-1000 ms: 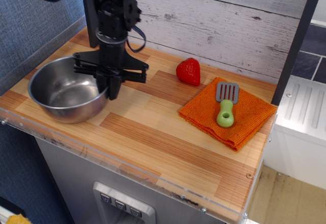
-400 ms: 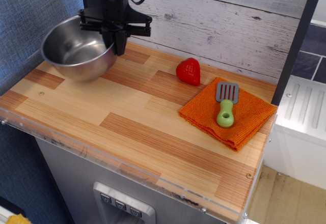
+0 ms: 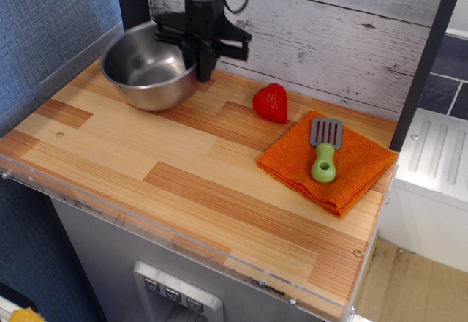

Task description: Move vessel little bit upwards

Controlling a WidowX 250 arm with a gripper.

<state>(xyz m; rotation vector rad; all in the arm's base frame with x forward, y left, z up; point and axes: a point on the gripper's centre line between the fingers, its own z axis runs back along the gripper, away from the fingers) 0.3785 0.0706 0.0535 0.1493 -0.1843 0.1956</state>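
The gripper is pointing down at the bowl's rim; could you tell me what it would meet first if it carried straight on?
The gripper points straight down, shut on the right rim of the vessel. Going on, it would probably press the vessel against the wooden countertop, though depth is unclear.

The black arm comes down from the top of the view, near the back wall, with a cable looped beside its wrist. Its end effector points straight down, fingers drawn together on the right rim of the vessel.
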